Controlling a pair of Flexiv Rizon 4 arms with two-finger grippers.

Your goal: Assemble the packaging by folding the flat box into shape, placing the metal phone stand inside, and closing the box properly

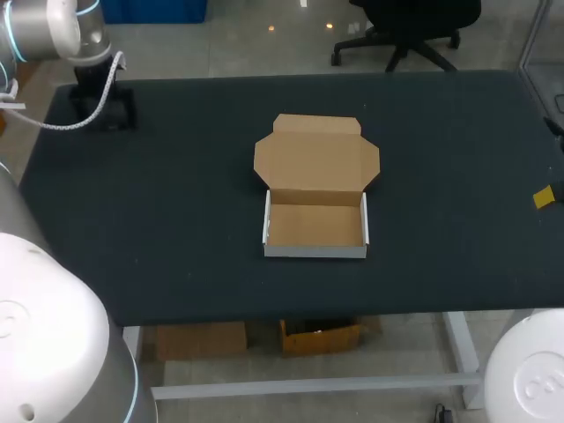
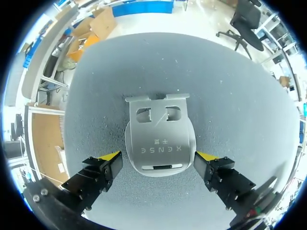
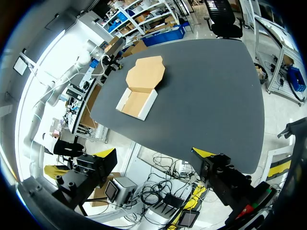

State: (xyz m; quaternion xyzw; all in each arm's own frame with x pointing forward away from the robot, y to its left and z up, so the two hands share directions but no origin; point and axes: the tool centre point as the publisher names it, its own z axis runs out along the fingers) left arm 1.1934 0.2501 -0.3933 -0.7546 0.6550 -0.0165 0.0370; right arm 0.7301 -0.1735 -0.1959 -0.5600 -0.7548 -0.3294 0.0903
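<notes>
While left arm (image 1: 62, 31) is held above far tabletop (image 1: 176, 220) corner, left pincer (image 2: 157, 162) is spread wide astride metal phone stand (image 2: 159, 129); right pincer (image 3: 154, 154) parted, held off tabletop.

One box (image 1: 315, 226), one phone stand (image 2: 159, 139)

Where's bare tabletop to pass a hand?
The dark table lies bare on both sides of the open brown cardboard box. Crowded only at the far left corner, where the left gripper straddles the silver metal phone stand.
</notes>
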